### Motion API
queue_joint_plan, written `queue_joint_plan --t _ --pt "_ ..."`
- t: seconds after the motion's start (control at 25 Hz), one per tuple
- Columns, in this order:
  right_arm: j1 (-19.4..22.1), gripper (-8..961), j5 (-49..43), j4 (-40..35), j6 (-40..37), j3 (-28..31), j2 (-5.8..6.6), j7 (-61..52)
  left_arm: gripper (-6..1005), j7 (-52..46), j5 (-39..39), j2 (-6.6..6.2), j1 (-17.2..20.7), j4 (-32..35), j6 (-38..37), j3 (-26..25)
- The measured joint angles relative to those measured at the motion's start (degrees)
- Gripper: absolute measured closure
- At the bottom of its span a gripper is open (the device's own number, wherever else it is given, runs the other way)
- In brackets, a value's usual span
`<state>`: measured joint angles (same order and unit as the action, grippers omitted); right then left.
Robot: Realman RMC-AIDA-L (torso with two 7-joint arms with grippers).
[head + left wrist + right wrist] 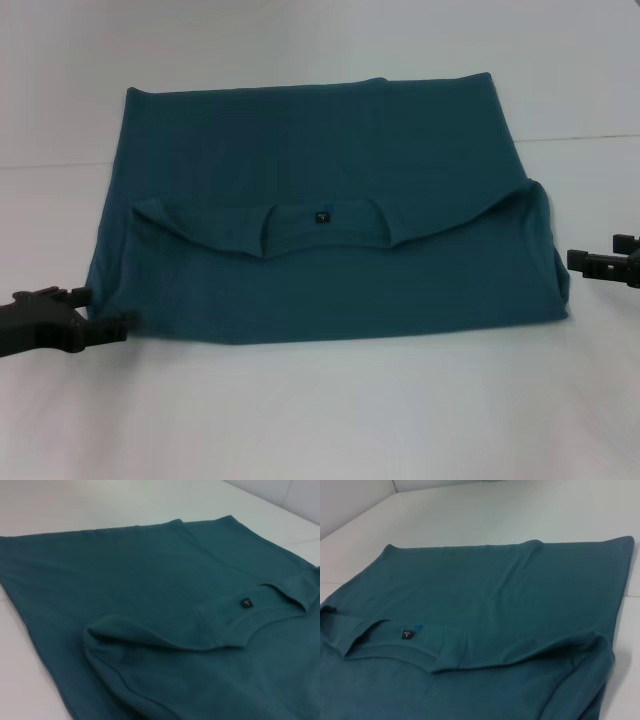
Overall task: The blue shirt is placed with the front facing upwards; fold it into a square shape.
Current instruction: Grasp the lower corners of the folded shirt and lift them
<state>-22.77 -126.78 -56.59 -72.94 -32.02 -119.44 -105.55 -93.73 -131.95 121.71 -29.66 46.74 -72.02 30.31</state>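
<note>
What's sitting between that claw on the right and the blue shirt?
Nothing: in the head view only bare white table separates the right gripper from the blue shirt.

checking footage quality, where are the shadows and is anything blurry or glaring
Head view: soft even light, only a faint shadow under the blue shirt along its near edge; the left gripper looks slightly smeared. Left wrist view: a dark shadow sits under the folded edge near the collar. Right wrist view: the white table is bright, no hard glare.
</note>
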Motion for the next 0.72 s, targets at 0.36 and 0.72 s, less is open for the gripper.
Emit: queue_joint_plan --t 0.36,0.72 --pt "0.05 34 0.05 0.18 0.04 0.06 -0.08 -0.18 119 0.10 -2.29 0.10 -0.63 -1.95 2.56 2.40" --pt "-0.08 33 -0.08 0.62 0.48 0.07 -0.09 -0.18 124 0.06 -2.45 0.44 -1.03 -2.63 4.86 3.95"
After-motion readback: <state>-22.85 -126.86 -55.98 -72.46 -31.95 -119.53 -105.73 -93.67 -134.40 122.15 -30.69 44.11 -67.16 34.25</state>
